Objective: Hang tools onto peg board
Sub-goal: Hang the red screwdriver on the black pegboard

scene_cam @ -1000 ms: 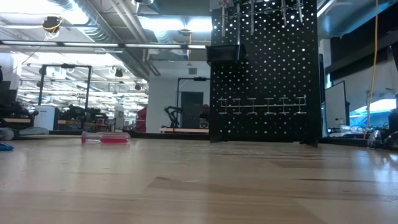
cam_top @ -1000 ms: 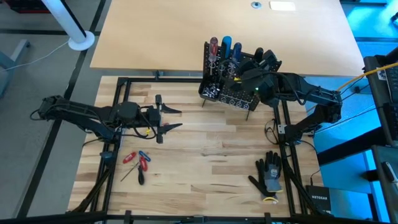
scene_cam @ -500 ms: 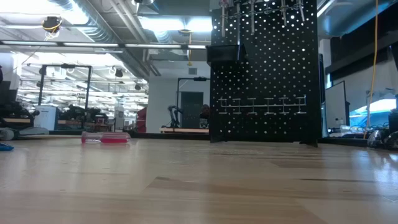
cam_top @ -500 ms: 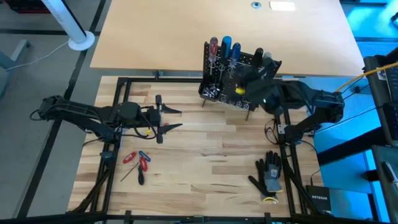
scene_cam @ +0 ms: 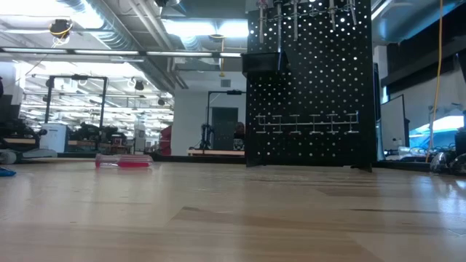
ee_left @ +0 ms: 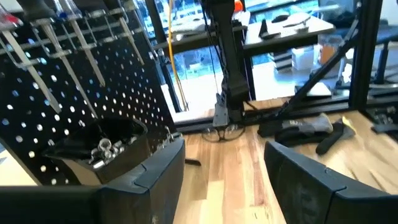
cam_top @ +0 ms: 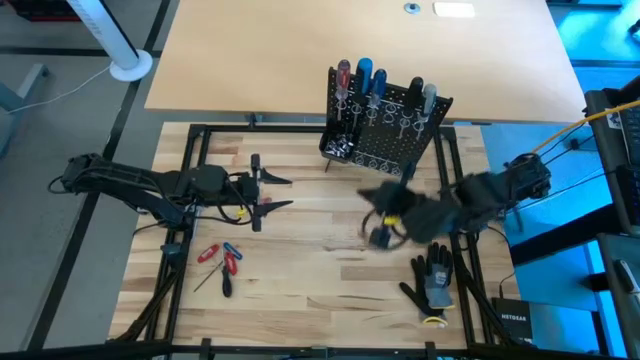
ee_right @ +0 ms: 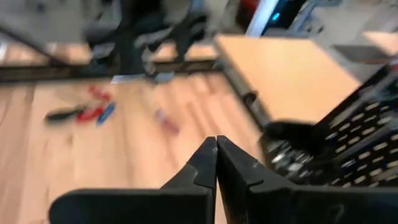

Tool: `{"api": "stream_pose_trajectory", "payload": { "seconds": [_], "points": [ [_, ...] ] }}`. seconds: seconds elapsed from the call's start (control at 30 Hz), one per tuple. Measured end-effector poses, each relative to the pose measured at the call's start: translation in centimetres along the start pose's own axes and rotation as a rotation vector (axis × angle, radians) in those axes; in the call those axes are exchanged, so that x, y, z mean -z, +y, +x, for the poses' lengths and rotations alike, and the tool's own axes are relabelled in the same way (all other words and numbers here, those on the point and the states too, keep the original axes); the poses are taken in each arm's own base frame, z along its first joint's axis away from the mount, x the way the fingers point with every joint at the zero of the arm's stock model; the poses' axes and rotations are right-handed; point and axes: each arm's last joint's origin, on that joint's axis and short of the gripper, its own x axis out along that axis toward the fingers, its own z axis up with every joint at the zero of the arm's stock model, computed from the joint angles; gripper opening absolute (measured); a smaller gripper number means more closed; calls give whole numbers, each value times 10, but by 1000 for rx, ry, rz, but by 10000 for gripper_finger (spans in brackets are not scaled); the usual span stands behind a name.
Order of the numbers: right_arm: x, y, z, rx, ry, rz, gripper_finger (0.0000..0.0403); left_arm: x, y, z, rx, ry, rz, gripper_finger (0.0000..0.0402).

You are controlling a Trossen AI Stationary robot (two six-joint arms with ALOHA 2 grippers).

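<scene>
A black-and-grey glove (cam_top: 432, 279) lies near the front right corner of the tabletop (cam_top: 320, 290). Toward the front left corner lie loose tools (cam_top: 221, 262) with red, blue and black handles.

The right gripper (cam_top: 368, 194) is over the middle of the tabletop, between the glove and the peg board (cam_top: 385, 128). Its fingers (ee_right: 205, 163) are pressed together with nothing between them. Half a second earlier this arm was reaching up at the peg board's right side; it has since pulled back toward the centre and shows blurred in the overhead view.

The left gripper (cam_top: 270, 191) hovers near the left edge, just behind the loose tools, unchanged from before. Its fingers (ee_left: 298, 174) stand wide apart and hold nothing.

The peg board stands at the back edge, right of centre. Screwdrivers (cam_top: 362, 74) with red, blue and dark handles hang in its top rings, and its small bottom tray (ee_left: 99, 149) holds silver metal bits (ee_left: 102, 148).
</scene>
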Motion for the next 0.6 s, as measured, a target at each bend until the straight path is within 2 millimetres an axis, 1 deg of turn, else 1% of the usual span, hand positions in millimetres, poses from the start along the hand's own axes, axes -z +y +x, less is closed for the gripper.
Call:
{"api": "stream_pose_trajectory", "payload": {
  "seconds": [0.07,0.17,0.23,0.33,0.4,0.5,0.6],
  "points": [
    [10,16,2,-21,53,-16,12,3,-1,0,6,32,-1,210],
    [26,42,10,-4,126,-46,12,11,-2,-1,20,111,-32,210],
    [38,61,19,28,149,-82,12,20,-5,-3,39,212,-58,210],
    [62,87,34,87,173,-163,12,38,-10,-9,60,408,-104,210],
    [81,97,43,143,180,-187,12,49,-12,-15,53,531,-163,210],
    [109,102,57,219,180,-160,12,63,-15,-26,15,713,-255,210],
    [137,106,71,252,185,-120,12,73,-16,-37,-34,860,-318,210]
  ]
}}
